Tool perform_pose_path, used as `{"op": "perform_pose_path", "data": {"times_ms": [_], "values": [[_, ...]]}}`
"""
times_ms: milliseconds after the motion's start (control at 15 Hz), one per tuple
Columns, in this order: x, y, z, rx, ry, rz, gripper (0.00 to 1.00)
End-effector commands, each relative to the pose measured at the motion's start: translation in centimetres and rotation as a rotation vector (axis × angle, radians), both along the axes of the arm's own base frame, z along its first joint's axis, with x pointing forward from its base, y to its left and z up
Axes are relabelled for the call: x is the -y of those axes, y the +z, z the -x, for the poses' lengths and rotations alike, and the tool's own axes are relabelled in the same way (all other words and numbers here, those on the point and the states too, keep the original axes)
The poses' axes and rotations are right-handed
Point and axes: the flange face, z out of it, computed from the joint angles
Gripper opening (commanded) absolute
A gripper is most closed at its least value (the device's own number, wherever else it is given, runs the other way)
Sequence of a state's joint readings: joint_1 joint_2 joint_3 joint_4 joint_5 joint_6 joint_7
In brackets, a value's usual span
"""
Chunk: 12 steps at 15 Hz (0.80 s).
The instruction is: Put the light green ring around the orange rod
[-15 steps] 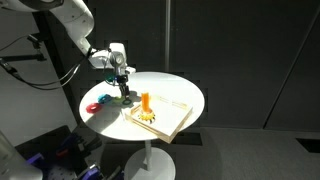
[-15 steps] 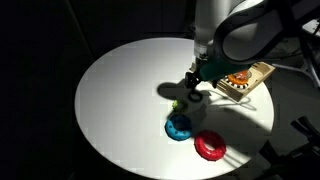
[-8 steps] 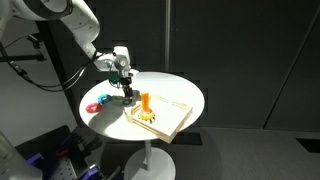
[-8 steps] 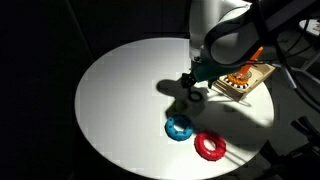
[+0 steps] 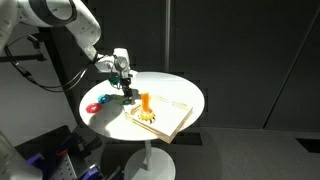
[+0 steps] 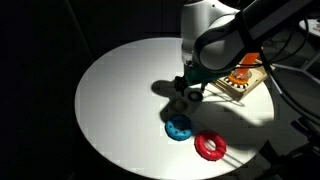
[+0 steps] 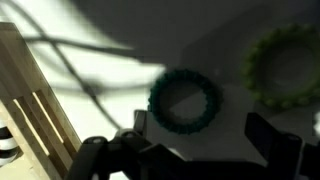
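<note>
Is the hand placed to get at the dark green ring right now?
Probably yes. In the wrist view the dark green ring lies flat just ahead of the open hand, nothing covering it; a second ring sits apart.

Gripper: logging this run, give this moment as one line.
gripper beside board | dark green ring ahead of fingers | grip open | orange rod bare

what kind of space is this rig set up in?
Probably a lab or studio-style test space, not a home. There's a dark backdrop all around, a lone round white pedestal table under a spot of light, and a white robot arm mounted beside it.
</note>
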<state>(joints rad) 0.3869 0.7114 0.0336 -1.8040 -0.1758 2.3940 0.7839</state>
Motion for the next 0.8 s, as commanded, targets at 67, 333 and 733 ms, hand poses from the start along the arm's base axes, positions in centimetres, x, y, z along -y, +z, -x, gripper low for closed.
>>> {"op": "perform_pose_path", "data": {"times_ms": [67,333,733], "values": [[-0.55,0.29,-0.32,-0.006,-0.026,-0.005,1.0],[-0.1,0.65,-0.12,-0.007,-0.039,-0.008,1.0],[0.38,0.31,0.41,-0.001,-0.061,0.001,1.0]]}}
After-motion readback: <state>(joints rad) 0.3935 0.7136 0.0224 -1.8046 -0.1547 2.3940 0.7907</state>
